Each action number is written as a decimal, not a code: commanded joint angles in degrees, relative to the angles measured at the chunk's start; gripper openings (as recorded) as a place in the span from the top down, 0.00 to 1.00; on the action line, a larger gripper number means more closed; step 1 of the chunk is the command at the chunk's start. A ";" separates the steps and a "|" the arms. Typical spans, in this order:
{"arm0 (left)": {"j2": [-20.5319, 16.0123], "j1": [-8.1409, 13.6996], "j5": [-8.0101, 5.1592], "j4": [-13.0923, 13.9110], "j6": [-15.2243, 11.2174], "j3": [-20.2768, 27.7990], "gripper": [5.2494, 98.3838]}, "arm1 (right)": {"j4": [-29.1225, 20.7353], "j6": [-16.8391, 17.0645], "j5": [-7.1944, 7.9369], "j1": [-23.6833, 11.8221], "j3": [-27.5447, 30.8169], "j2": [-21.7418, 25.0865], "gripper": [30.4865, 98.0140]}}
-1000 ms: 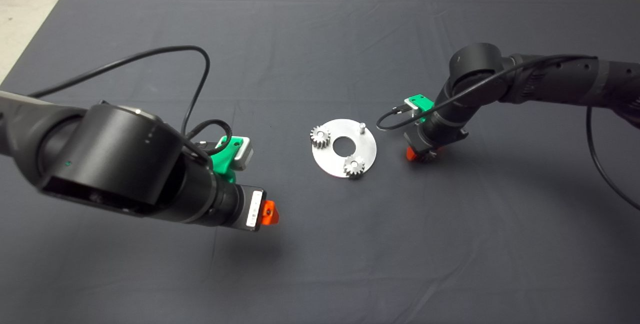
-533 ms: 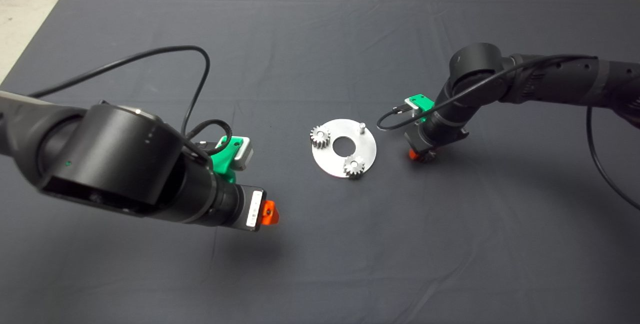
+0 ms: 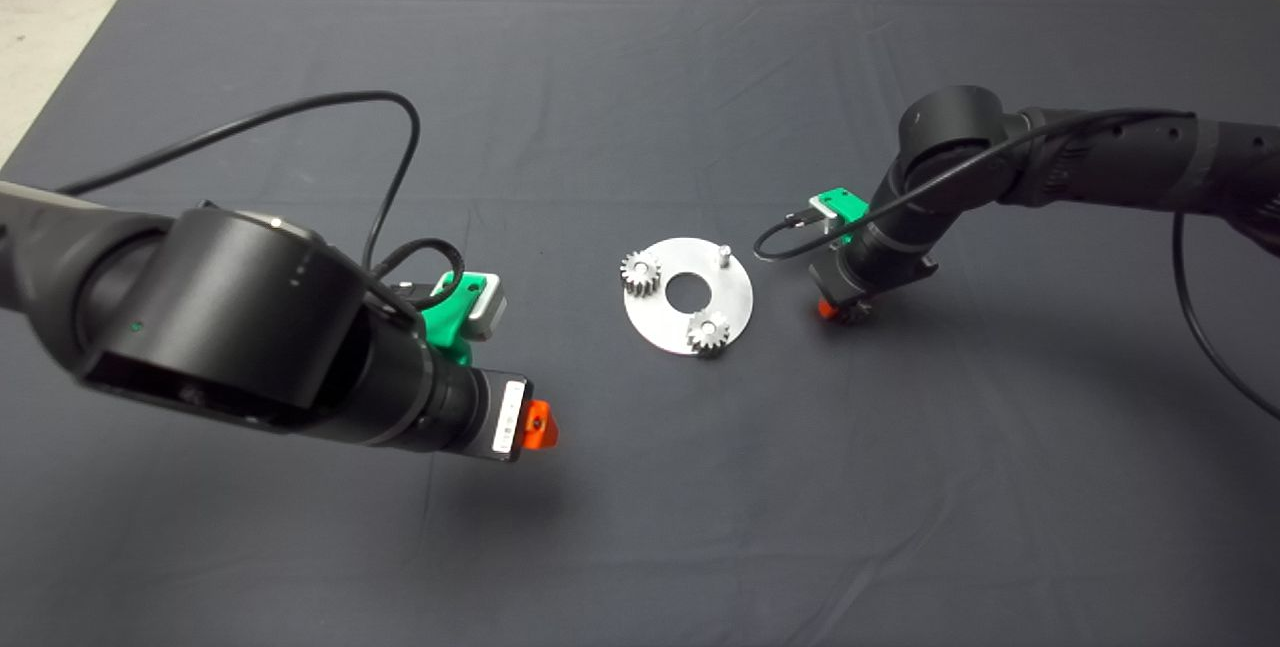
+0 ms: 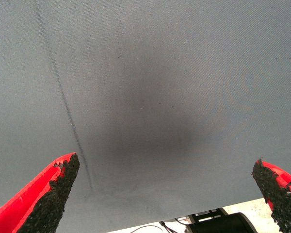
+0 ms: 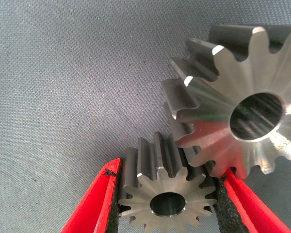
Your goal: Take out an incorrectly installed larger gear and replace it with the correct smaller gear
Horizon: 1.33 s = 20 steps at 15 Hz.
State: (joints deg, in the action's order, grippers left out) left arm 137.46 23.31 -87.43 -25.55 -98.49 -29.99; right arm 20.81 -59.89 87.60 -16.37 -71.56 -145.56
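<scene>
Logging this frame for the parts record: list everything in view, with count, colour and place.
round plate: 1, bright silver, mid-mat.
small gears on plate: 2, bright steel, on its left and lower pegs.
bare peg: 1, silver, plate's upper right.
smaller gear: 1, grey steel, between the right gripper's pads.
larger gear: 1, steel, on the mat beside it.
mat: 1, dark grey.
left gripper: open, above bare mat left of the plate.
right gripper: shut on the smaller gear, right of the plate.

Blk arms (image 3: 240,327), green claw mounts, red fingers (image 4: 43,194) w/ blk pads, blk cables.
</scene>
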 commanded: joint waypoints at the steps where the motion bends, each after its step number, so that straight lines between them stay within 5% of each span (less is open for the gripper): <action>1: -0.04 0.14 -0.90 -0.71 0.49 -0.49 0.07 | 0.00 -0.31 7.40 -4.66 0.47 -0.22 0.82; 8: -0.04 -0.63 -0.99 -0.65 0.49 -0.06 0.07 | -12.27 -0.31 7.40 -14.62 0.88 -0.66 0.82; 12: -0.63 -0.63 -0.82 -0.38 0.49 0.54 0.07 | -13.78 -3.01 7.40 -15.54 5.39 -0.25 0.82; 16: -3.69 -1.96 -0.35 -0.35 0.40 4.55 0.07 | -13.95 -13.08 7.40 -15.36 11.98 2.88 0.82; 17: -4.26 -3.81 -0.01 -0.29 0.58 4.51 0.07 | -14.60 -13.15 7.40 -15.00 11.81 3.46 0.82; 20: -4.60 -4.06 -0.11 -0.02 1.10 4.96 0.07 | -21.69 -12.80 7.31 -13.34 9.79 2.42 0.83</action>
State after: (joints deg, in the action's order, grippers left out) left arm 133.52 19.16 -87.43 -25.80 -97.99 -25.62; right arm 8.15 -70.23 87.48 -29.25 -61.90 -143.76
